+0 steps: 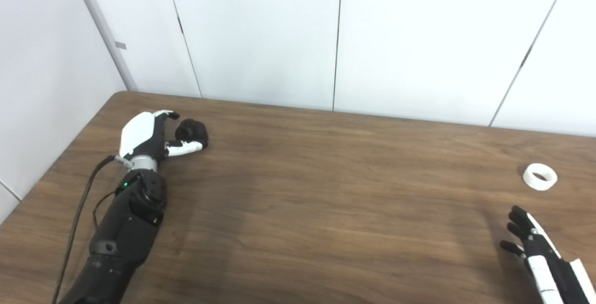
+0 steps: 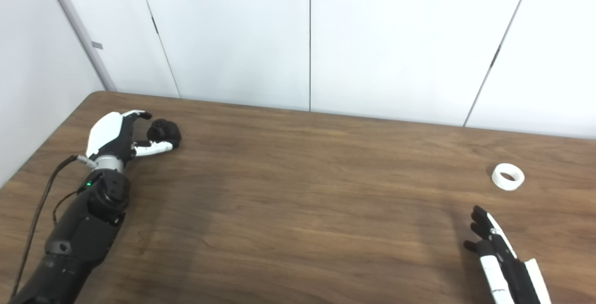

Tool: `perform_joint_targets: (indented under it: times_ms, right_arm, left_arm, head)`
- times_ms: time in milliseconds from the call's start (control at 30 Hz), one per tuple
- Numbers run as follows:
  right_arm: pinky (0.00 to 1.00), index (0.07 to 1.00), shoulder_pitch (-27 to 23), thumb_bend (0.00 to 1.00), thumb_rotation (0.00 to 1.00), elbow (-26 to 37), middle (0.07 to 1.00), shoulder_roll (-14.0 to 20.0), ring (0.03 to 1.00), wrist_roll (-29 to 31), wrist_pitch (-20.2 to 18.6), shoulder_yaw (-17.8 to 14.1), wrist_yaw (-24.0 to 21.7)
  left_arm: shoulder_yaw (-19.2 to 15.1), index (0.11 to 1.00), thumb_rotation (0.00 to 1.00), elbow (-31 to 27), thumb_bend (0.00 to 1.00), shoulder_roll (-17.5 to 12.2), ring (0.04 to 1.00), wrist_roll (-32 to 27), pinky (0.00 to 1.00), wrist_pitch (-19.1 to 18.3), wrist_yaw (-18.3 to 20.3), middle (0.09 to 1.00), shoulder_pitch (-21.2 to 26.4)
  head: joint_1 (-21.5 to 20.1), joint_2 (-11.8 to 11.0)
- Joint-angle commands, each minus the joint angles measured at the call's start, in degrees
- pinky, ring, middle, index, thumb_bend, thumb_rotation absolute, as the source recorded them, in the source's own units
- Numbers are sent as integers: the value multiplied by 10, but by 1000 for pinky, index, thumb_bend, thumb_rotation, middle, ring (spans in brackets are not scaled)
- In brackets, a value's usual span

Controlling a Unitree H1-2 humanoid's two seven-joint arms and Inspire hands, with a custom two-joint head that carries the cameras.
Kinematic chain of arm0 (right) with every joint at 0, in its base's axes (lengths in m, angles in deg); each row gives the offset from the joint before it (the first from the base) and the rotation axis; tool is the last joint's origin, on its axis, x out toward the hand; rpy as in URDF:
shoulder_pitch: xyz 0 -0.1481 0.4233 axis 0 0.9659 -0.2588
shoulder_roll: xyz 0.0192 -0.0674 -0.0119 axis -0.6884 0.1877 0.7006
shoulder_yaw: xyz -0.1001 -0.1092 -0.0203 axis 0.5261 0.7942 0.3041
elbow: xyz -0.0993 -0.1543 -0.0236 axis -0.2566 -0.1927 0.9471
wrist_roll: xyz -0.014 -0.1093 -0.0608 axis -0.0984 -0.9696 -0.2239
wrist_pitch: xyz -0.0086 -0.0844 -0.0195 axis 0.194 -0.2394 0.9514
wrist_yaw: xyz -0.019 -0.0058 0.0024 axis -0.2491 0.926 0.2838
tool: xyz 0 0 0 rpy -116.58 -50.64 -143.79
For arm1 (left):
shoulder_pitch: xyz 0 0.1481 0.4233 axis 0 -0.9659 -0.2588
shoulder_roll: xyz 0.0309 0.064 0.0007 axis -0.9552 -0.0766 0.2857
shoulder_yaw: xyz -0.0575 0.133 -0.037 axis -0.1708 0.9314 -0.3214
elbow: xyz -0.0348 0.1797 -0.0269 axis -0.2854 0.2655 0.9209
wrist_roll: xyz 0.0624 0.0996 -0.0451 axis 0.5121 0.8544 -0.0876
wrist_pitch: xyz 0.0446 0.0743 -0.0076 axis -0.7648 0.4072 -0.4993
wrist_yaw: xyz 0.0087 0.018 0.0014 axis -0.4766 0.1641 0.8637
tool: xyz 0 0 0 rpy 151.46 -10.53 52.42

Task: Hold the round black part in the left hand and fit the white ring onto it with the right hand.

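Note:
The round black part lies on the wooden table near its far left corner. My left hand is cupped around the part, its thumb under the near side and its fingers curled at the left side, not closed on it. At the far right a white ring lies flat on the table. My right hand is open at the bottom right corner with its fingers stretched out, a short way in front of the ring and not touching it.
White wall panels stand right behind the table's far edge and along its left side. A black cable runs beside my left forearm. Bare wood lies between the two hands.

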Motion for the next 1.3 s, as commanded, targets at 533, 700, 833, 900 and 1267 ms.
perform_joint_targets:
  times_ms: [533,700,833,900,1267]
  right_arm:
    - [875,936,2,447,1000,16,935,5,918,5,-6,-4,-2]
    - [884,941,5,450,996,18,939,4,923,16,-12,-4,-5]
    - [881,937,5,449,994,18,937,4,923,16,-12,-4,-3]
    - [876,933,5,444,994,17,933,4,921,16,-11,-4,-3]
    - [903,939,6,447,993,19,941,5,929,20,-13,-4,-4]
  left_arm:
    - [35,740,343,25,885,-40,973,33,1000,-4,-12,908,51]
    - [38,740,325,32,870,-44,975,39,1000,-4,-12,907,52]
    - [39,731,308,34,863,-45,974,43,1000,-9,-12,903,51]
    - [41,728,307,33,861,-46,972,47,1000,-11,-12,900,51]
    - [38,718,298,28,847,-45,971,43,1000,-12,-4,894,51]
  head:
    - [3,2]
    - [4,4]
    - [4,4]
    - [4,4]
    - [5,5]
